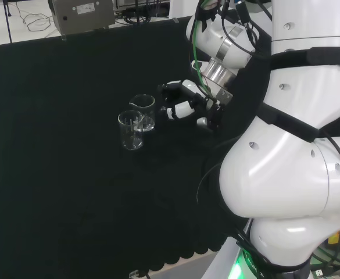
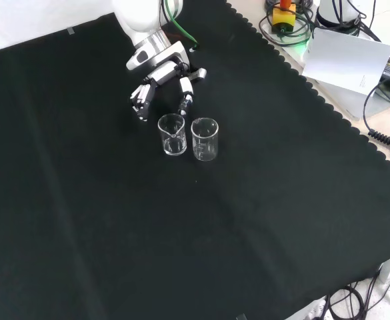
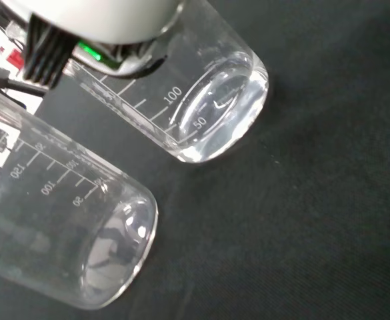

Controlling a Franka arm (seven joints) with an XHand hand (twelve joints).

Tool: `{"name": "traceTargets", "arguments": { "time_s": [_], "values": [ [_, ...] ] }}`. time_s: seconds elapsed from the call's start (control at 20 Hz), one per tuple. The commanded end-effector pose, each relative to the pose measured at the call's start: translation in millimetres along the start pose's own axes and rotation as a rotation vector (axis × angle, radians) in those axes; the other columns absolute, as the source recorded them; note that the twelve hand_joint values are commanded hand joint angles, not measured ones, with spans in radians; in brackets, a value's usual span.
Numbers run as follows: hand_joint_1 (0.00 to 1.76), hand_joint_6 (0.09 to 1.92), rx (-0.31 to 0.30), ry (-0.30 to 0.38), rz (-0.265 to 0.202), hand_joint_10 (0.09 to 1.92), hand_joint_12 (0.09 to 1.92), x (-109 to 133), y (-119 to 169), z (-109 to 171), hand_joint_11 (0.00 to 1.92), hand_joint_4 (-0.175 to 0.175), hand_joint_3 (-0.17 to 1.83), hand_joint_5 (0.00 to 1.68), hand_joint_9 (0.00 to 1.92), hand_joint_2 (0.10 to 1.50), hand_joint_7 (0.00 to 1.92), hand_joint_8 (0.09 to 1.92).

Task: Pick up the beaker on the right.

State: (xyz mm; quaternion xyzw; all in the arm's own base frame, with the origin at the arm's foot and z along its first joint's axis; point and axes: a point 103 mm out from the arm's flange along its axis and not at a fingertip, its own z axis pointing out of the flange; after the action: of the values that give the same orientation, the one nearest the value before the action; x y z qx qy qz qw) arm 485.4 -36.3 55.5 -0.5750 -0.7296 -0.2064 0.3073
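Beakers: two clear graduated beakers (image 3: 201, 100) (image 3: 68, 240) standing close together, apart
Surface: black cloth (image 3: 301, 227) beneath both
Hand: blurred white part (image 3: 95, 13) at frame edge

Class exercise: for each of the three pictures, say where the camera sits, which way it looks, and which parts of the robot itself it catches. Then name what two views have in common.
Head view: behind and above the arm's base, looking over white arm links at the hand and two beakers.
Front view: facing the arm, looking down on the black cloth; the hand enters from the top.
Wrist view: at the wrist, close on both beakers.
Shared: both beakers.
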Motion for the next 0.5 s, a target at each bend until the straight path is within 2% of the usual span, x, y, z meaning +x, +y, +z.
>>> {"name": "traceTargets", "arguments": {
  "time_s": [0.05, 0.5],
  "values": [
    [0.94, 0.09, -0.059, 0.026, -0.015, 0.65, 1.40, 2, 7, 13, 0.15, -0.067, 0.70, 0.58, 0.57, 0.48, 0.48, 0.77],
    [0.92, 0.09, -0.069, 0.040, -0.065, 0.68, 1.42, 12, 21, 31, 0.05, -0.066, 0.66, 0.52, 0.44, 0.47, 0.39, 0.79]
  ]
}}
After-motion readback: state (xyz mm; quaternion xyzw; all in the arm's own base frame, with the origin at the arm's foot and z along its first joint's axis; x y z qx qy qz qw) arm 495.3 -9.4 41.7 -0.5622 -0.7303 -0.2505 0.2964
